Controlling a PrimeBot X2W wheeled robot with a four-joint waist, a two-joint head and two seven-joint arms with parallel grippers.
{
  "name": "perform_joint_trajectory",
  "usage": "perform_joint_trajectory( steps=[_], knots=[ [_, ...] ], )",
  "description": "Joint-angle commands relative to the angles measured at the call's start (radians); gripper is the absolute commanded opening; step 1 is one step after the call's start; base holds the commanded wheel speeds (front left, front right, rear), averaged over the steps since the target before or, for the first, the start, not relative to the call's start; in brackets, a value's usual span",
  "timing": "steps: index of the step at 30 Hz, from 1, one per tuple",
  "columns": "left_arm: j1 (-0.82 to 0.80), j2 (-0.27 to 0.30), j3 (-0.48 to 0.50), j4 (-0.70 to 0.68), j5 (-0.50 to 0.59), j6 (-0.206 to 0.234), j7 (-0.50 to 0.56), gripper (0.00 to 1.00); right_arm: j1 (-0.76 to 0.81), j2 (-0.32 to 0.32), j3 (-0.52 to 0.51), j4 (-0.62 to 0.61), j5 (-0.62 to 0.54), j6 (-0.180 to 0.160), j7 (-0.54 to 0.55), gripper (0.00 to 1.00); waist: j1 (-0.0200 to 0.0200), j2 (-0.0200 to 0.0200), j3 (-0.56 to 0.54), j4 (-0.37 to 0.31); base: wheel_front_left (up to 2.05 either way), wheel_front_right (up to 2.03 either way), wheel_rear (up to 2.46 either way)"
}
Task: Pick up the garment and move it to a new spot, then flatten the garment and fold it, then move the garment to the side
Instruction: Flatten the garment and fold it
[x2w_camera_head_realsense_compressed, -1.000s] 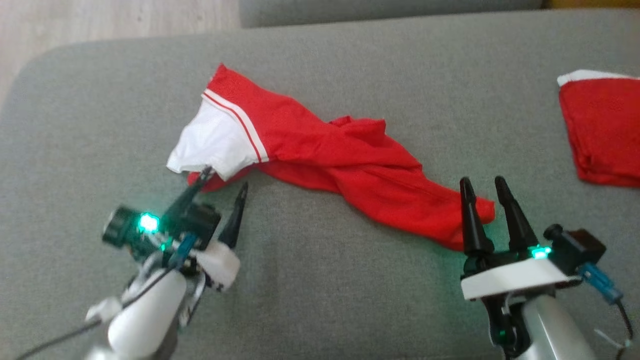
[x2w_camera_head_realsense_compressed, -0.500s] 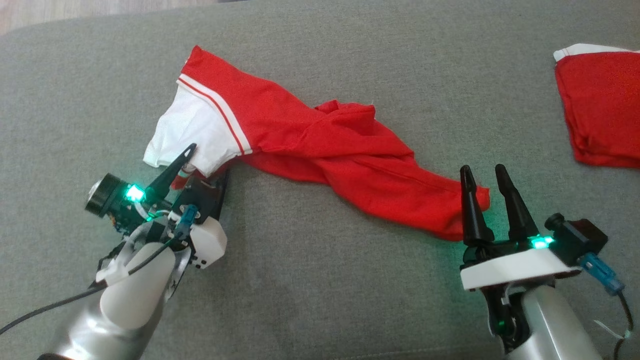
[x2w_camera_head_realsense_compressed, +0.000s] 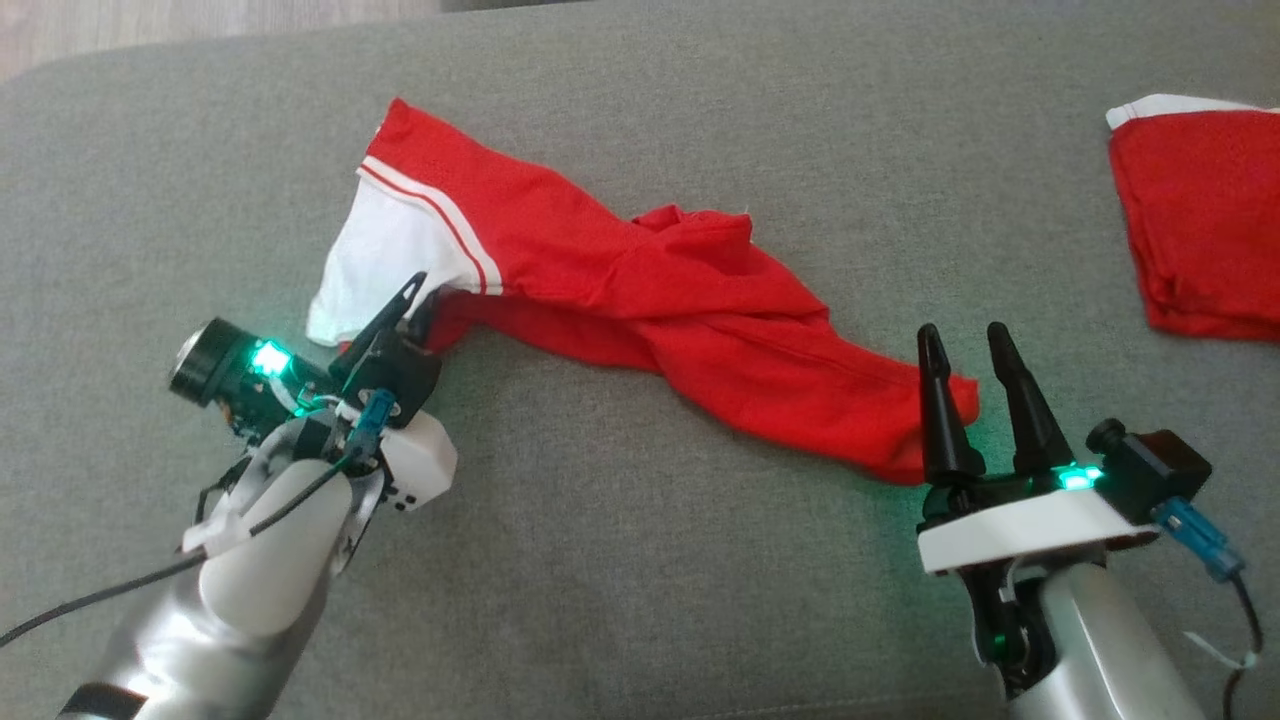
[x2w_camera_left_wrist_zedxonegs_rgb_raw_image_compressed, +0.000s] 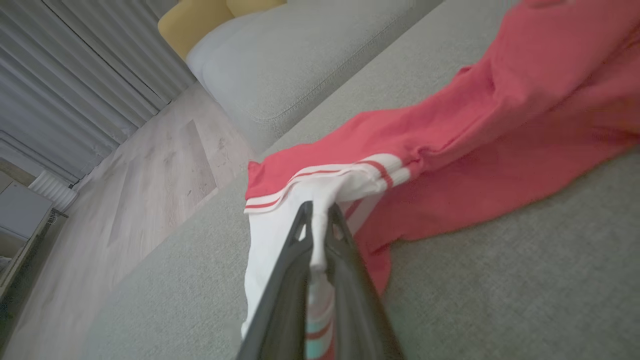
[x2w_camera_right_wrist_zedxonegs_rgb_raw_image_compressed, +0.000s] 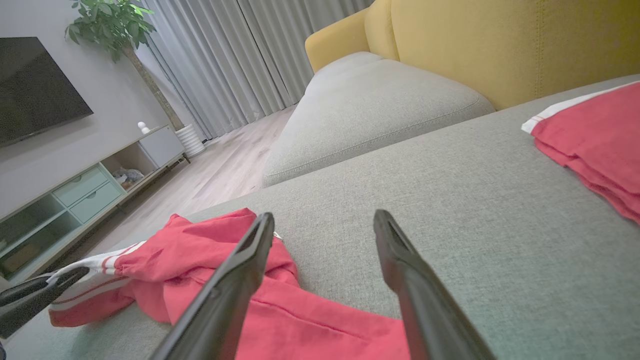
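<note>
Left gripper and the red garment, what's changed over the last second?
The left gripper pushed onto the white end of the garment and closed, now pinching that cloth. The right gripper stayed open by the garment's other end; the folded red garment on the right kept its place.

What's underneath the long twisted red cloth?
The gray cushion shows all around the red garment, which lies on it. The left tool pinches its white end. Anything directly beneath the cloth is covered.
</note>
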Motion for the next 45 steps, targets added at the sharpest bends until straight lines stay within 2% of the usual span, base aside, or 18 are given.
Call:
perform_joint_trajectory(
  steps=[1,7,15,19,26,27,28,34,37,45],
  knots=[
    [-0.050,0.027,0.031,-0.036,-0.014,0.000,-0.015,0.00,-0.020,-0.003,0.031,-0.025,0.001,-0.001,-0.011,1.00,-0.0001,0.0000,-0.005,-0.001,0.00,0.00,0.00],
    [-0.106,0.065,0.069,-0.081,-0.055,-0.029,-0.013,0.00,-0.023,-0.003,0.047,-0.019,0.011,-0.001,-0.011,1.00,-0.0001,0.0000,-0.029,-0.018,0.00,0.00,0.00],
    [-0.339,0.157,0.078,-0.093,-0.057,-0.163,0.169,0.00,-0.042,-0.003,0.079,-0.029,0.041,-0.001,-0.011,1.00,-0.0001,0.0000,0.006,-0.097,0.00,0.00,0.00],
    [-0.450,0.190,0.072,-0.039,-0.055,-0.203,0.257,0.00,-0.062,-0.003,0.112,-0.033,0.057,-0.001,-0.011,1.00,-0.0001,0.0000,0.038,-0.161,0.00,0.00,0.00],
    [-0.643,0.214,0.049,0.097,-0.040,-0.231,0.303,0.00,-0.108,-0.003,0.165,-0.053,0.091,-0.001,-0.011,1.00,-0.0001,0.0000,0.104,-0.280,0.00,0.00,0.00],
    [-0.667,0.208,0.044,0.121,-0.041,-0.233,0.305,0.24,-0.112,-0.003,0.167,-0.055,0.096,-0.001,-0.011,1.00,-0.0001,0.0000,0.111,-0.290,0.00,0.00,0.00],
    [-0.690,0.203,0.037,0.144,-0.036,-0.234,0.301,1.00,-0.115,-0.003,0.169,-0.056,0.100,-0.001,-0.011,1.00,-0.0001,0.0000,0.116,-0.298,0.00,0.00,0.00],
    [-0.772,0.148,0.050,0.257,-0.032,-0.173,0.164,1.00,-0.115,-0.003,0.166,-0.058,0.107,-0.001,-0.011,1.00,-0.0001,0.0000,0.131,-0.298,0.00,0.00,0.00],
    [-0.772,0.136,0.037,0.288,-0.027,-0.178,0.118,1.00,-0.111,-0.003,0.152,-0.057,0.104,-0.001,-0.011,1.00,-0.0001,0.0000,0.126,-0.277,0.00,0.00,0.00],
    [-0.690,0.081,0.028,0.344,-0.075,-0.194,-0.048,1.00,-0.100,-0.003,0.103,-0.037,0.048,-0.001,-0.011,1.00,-0.0001,0.0000,0.062,-0.151,0.00,0.00,0.00]
  ],
)
